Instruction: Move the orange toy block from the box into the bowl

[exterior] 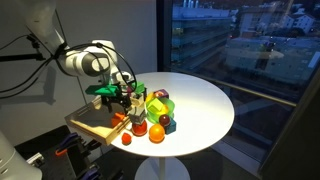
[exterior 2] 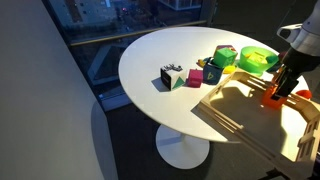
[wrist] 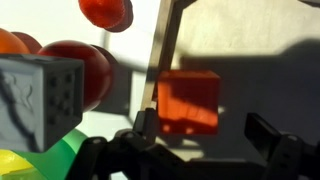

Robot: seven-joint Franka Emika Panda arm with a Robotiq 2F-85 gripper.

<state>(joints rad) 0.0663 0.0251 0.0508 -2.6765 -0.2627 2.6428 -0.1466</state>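
The orange toy block (wrist: 188, 100) lies on the floor of the light wood box (wrist: 262, 60), close to its low wall. My gripper (wrist: 205, 128) is open just above the block, with one finger on each side and a gap on the right. In both exterior views the gripper (exterior 2: 281, 84) reaches down into the box (exterior 2: 238, 108), and the block (exterior 2: 272, 98) shows at its fingertips. The box (exterior: 92, 122) sits at the table edge under the arm, where the gripper (exterior: 121, 98) hangs. I cannot make out the grey bowl in any view.
Toys crowd the round white table (exterior: 205, 100) beside the box: an orange ball (exterior: 157, 132), a small red piece (exterior: 127, 139), a yellow-green toy (exterior: 160, 104), a dice-like cube (exterior 2: 172, 77) and red balls (wrist: 80, 70). A window stands behind.
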